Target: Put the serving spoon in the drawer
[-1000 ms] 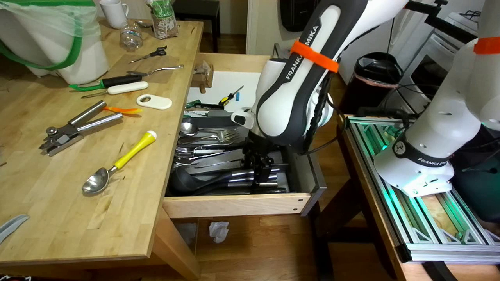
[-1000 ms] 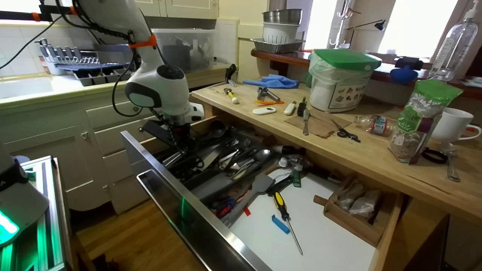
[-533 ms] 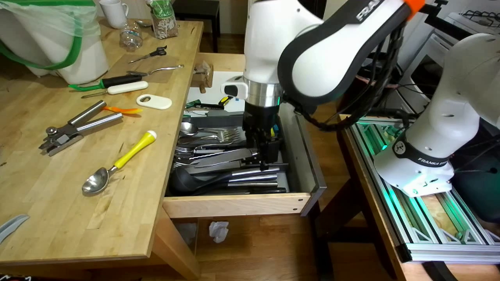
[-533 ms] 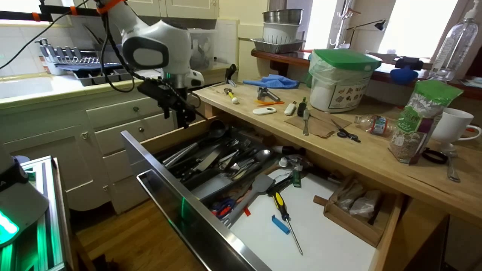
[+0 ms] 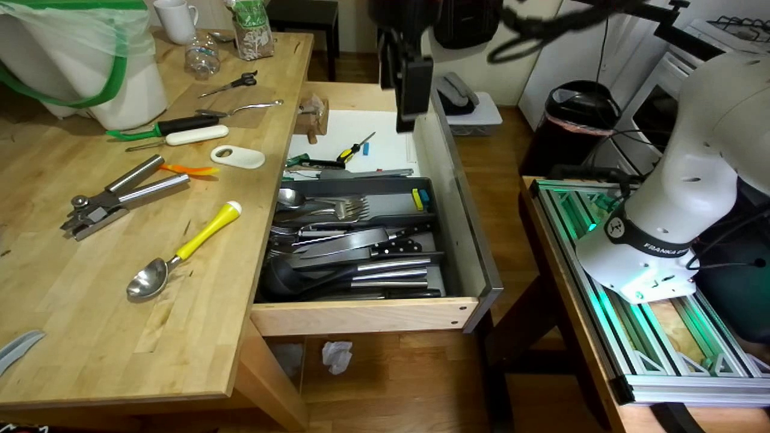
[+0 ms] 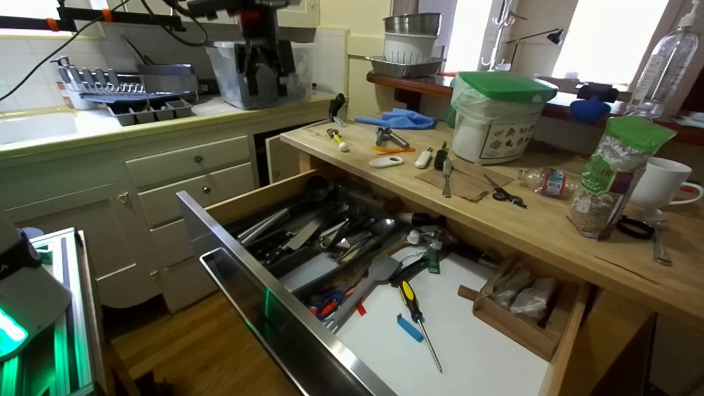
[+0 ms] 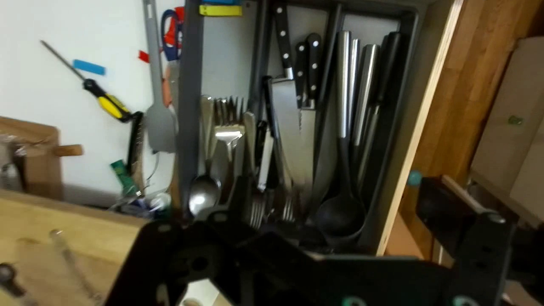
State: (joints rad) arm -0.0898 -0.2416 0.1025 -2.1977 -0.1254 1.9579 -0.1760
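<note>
The serving spoon, with a round black bowl (image 5: pixel 281 278) and a dark neck running into a silvery handle, lies in the end compartment of the dark cutlery tray, beside other metal handles. Its bowl also shows in an exterior view (image 6: pixel 318 188) and in the wrist view (image 7: pixel 340 216). The drawer (image 5: pixel 367 316) stands pulled open; its light wooden side shows in an exterior view (image 6: pixel 256 195) and the wrist view (image 7: pixel 420 127). My gripper (image 6: pixel 268 88) is high above the drawer, apart from everything. In the wrist view its fingers (image 7: pixel 335 191) are spread wide with nothing held between them.
The wooden table (image 5: pixel 90 349) borders the drawer and holds a yellow-handled metal spoon (image 5: pixel 183 251), a metal tool (image 5: pixel 123 198) and a white bucket (image 5: pixel 114 84). Knives (image 7: pixel 293 127) and forks (image 7: pixel 229 131) fill neighbouring compartments. A screwdriver (image 6: pixel 410 297) lies on the drawer's white floor.
My gripper has risen from down among the utensil handles in the drawer to well above it. The serving spoon and the drawer stay where they were.
</note>
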